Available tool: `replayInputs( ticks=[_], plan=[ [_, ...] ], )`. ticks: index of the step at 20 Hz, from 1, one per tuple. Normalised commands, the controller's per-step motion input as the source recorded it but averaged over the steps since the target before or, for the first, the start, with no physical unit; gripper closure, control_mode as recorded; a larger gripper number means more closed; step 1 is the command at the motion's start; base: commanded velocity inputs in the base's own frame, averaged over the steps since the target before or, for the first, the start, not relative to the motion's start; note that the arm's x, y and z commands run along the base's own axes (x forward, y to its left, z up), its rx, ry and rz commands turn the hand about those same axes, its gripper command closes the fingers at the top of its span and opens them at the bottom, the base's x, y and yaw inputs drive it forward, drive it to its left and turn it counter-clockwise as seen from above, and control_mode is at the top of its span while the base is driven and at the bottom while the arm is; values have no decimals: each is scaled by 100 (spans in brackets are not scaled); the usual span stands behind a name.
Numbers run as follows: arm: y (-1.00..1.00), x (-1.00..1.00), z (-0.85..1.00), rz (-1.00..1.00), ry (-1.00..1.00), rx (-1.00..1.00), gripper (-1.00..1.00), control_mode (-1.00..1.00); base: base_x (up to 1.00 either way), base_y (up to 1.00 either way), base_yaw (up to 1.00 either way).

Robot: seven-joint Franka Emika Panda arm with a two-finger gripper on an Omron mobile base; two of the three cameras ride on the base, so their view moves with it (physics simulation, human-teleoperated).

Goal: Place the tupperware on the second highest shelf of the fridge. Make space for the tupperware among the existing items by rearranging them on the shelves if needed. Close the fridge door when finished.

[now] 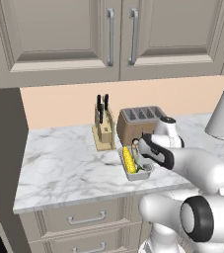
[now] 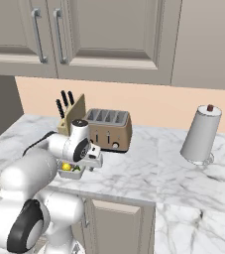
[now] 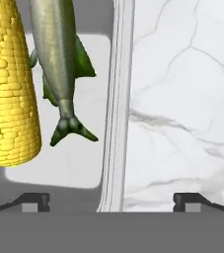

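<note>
We find the tupperware (image 1: 133,165) near the front edge of the marble counter (image 1: 64,168), just in front of the toaster (image 1: 135,123). It holds a yellow corn cob (image 3: 7,84) and a green fish-shaped item (image 3: 59,64) side by side. The gripper (image 3: 111,200) hangs directly over the tupperware, jaws apart, one fingertip (image 3: 32,200) inside the container wall and the other (image 3: 192,200) outside it over bare marble. In the base views the arm hides part of the tupperware. A knife block (image 1: 103,128) stands just left of the toaster.

Kitchen, marble counter (image 1: 59,168), toaster (image 2: 109,130), cabinets (image 1: 84,34)
</note>
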Motion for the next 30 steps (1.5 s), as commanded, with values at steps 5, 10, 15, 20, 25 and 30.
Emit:
replayInputs(
  ticks=[5, 10, 15, 20, 25, 30],
  plan=[
    [0, 34, -18, 0, 0, 1, -100, -100, 0, 0, 0],
    [0, 24, -31, 0, 0, 0, -100, -100, 0, 0, 0],
    [0, 21, -18, 0, -1, 1, -100, -100, 0, 0, 0],
    [0, 6, -12, 0, 0, 0, 100, -100, 0, 0, 0],
    [9, -10, -13, 2, 3, -4, 100, -100, 0, 0, 0],
    [2, -31, 2, 0, -9, 0, 100, -100, 0, 0, 0]
  ],
)
